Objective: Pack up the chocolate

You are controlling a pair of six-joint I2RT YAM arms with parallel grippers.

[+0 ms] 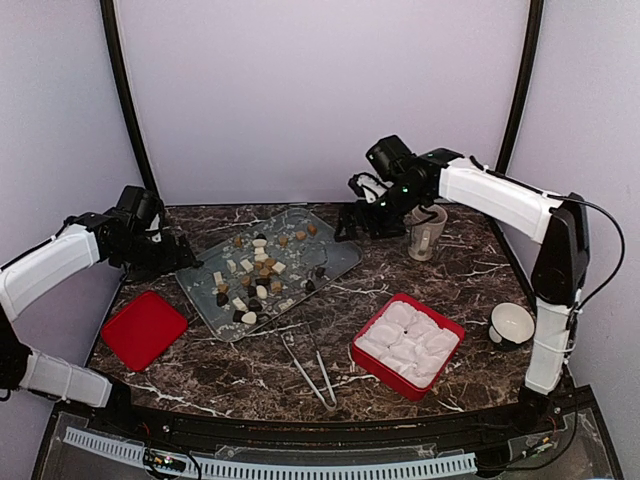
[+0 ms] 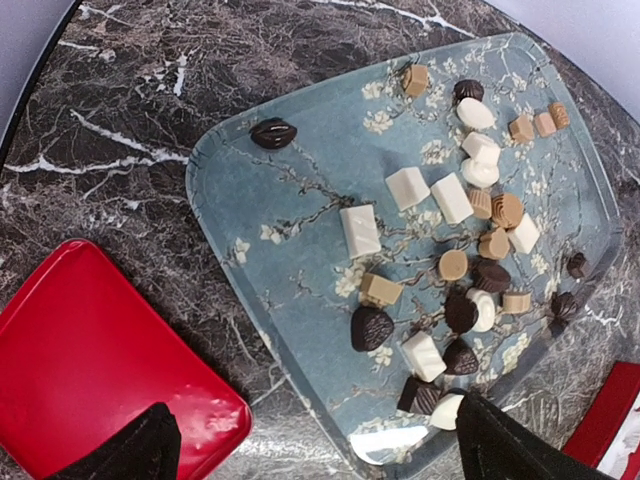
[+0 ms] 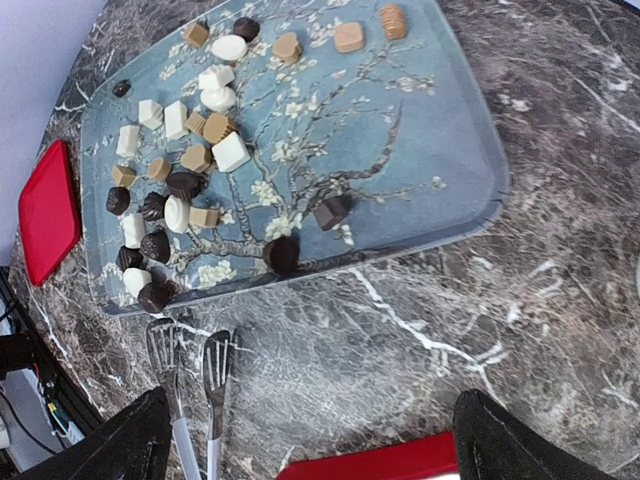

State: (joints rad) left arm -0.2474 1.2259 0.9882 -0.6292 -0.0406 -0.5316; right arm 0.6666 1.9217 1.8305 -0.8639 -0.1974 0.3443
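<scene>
Both arms are up over the marble table (image 1: pixel 250 370), and both are holding nothing. The left hand (image 1: pixel 185 258) hangs at the left end of the blue blossom-print tray (image 1: pixel 330 250). Its fingers (image 2: pixel 150 445) are spread wide apart, with tray, table and a corner of the red lid showing between them. The right hand (image 1: pixel 355 222) hovers by the tray's far right corner, just left of the mug (image 1: pixel 427 232), and its fingers (image 3: pixel 510 440) are spread just as wide.

The chocolate (image 1: pixel 258 272) is all on the tray: dark, tan and cream-white pieces in a loose scatter running from the far side to the near left corner. In the right wrist view, two dark pieces (image 3: pixel 332 212) sit apart from the rest, close to the tray's near edge.

A flat red lid (image 1: pixel 143 328) lies on the table near and left of the tray. Metal tongs (image 1: pixel 312 368) lie near the tray's near edge. To their right stands a red box (image 1: pixel 385 372) holding a white moulded insert (image 1: pixel 410 340). A small white bowl (image 1: pixel 512 322) sits further right, beside the right arm.
</scene>
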